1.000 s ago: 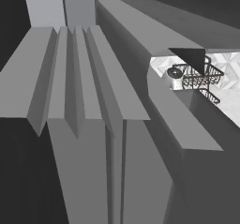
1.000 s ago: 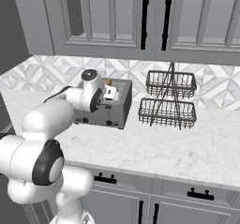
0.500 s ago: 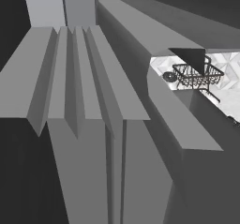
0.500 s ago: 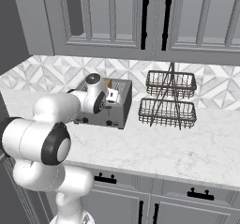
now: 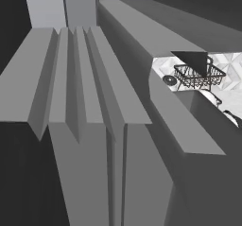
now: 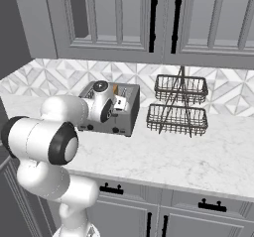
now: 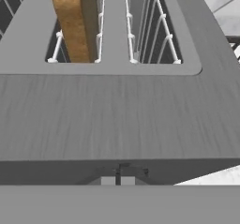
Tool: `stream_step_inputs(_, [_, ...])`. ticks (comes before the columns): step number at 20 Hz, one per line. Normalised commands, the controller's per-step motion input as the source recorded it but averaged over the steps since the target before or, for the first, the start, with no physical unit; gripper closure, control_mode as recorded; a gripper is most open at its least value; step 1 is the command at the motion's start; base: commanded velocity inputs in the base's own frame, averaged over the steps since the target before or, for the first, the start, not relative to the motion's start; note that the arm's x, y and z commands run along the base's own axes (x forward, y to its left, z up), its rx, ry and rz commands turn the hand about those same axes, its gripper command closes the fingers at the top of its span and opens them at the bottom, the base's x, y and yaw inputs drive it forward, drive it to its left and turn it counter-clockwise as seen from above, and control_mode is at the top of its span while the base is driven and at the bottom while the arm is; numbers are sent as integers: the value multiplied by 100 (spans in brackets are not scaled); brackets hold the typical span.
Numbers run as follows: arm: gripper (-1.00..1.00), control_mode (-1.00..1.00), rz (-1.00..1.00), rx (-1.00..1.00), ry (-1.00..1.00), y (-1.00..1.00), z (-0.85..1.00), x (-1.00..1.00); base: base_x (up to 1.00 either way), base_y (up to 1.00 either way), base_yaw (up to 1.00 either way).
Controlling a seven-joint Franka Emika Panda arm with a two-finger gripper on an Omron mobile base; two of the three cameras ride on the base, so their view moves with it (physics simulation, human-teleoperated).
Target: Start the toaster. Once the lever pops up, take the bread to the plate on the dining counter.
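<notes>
Lowered and drawn in since a second ago, the arm is now folded across the toaster on the marble surface. The bread is seated in one slot. The lever should be pressed straight down, fully. Whether the jaws are clenched or released cannot be told.

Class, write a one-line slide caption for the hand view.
Looking down on the grey toaster: a bread slice stands in one slot, the neighbouring slot empty.
</notes>
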Motion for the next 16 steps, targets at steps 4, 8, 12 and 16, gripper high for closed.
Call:
stream_step_inputs(4, [100, -100, 0, 0, 3, 0, -43, 0, 0, 0, 0])
stream_step_inputs(8, [100, -100, -2, 0, 4, 0, -58, -7, 0, 0, 0])
stream_step_inputs(12, [100, -100, -1, 0, 3, 0, -53, -15, 0, 0, 0])
stream_step_inputs(16, [100, -100, 0, 0, 0, 0, -48, -7, 0, 0, 0])
